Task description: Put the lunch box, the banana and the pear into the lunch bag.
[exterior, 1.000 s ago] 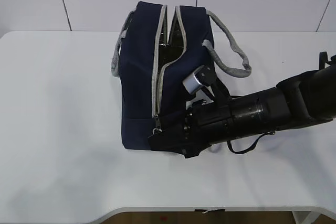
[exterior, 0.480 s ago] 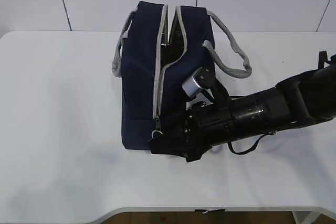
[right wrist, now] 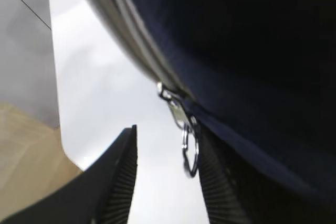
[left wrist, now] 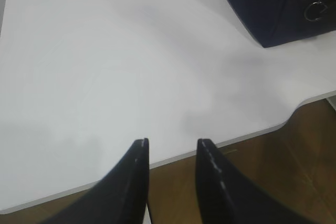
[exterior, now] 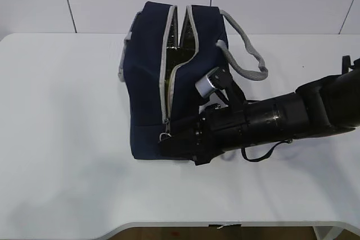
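Note:
The navy lunch bag (exterior: 149,82) stands mid-table, its grey zipper (exterior: 165,91) parted along the top toward the far end. My right gripper (exterior: 169,145) reaches across to the bag's near end. In the right wrist view the right gripper (right wrist: 168,129) is open, and the zipper's ring pull (right wrist: 190,153) hangs between the jaws, close to the right finger (right wrist: 218,182). My left gripper (left wrist: 170,142) is open and empty over the table's front edge; the bag's corner (left wrist: 273,3) and its ring pull (left wrist: 315,11) show at the top right. The lunch box, banana and pear are out of view.
The white table (exterior: 62,116) extends left of the bag. Grey webbing handles (exterior: 247,60) drape to the bag's right, above my right arm (exterior: 281,116). A white wall stands behind. The table's front edge (left wrist: 247,132) borders brown floor.
My right gripper has barely moved against the bag's near end. The bag has shifted slightly and its left handle has dropped back.

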### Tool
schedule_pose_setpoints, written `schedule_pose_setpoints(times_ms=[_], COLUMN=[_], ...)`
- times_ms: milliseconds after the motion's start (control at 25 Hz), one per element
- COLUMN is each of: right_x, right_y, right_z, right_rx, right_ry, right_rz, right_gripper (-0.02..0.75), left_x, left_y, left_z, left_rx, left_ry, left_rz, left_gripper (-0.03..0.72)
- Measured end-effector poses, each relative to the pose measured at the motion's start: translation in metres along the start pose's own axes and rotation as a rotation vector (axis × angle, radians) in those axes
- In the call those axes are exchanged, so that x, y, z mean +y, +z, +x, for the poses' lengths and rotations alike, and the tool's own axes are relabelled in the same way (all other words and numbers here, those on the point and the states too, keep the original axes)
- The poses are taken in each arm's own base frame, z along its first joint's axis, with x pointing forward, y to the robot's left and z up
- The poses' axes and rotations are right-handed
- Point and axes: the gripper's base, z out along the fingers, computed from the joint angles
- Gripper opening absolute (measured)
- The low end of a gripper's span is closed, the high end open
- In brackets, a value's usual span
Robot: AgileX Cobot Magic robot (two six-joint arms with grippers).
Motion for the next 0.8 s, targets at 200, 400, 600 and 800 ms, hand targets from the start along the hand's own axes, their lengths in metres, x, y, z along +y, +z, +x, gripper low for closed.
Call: schedule_pose_setpoints(times_ms=[200,400,600,800], right_x=[-0.0005,-0.0003,0.0003,0.0008], right_y=[0.0,0.0,0.0,0.0], right_z=[-0.0006,-0.0002,0.0008,0.0021], right_rx=[-0.006,-0.002,0.009,0.023], right_ry=[-0.006,-0.011,-0.022,-0.035], right_rz=[0.005,0.003,-0.003,-0.009], right_gripper=[0.323,0.308,0.296,0.293], left_x=[0.0002,0.0003,0.0003,0.0008], left_y=[0.0,0.0,0.0,0.0], left_z=[0.0,0.0,0.0,0.0], left_rx=[0.0,0.0,0.0,0.0], left_ry=[0.001,0.002,0.002,0.004], left_rz=[-0.002,-0.004,-0.004,-0.009], left_gripper=[0.241,0.241,0.241,0.241])
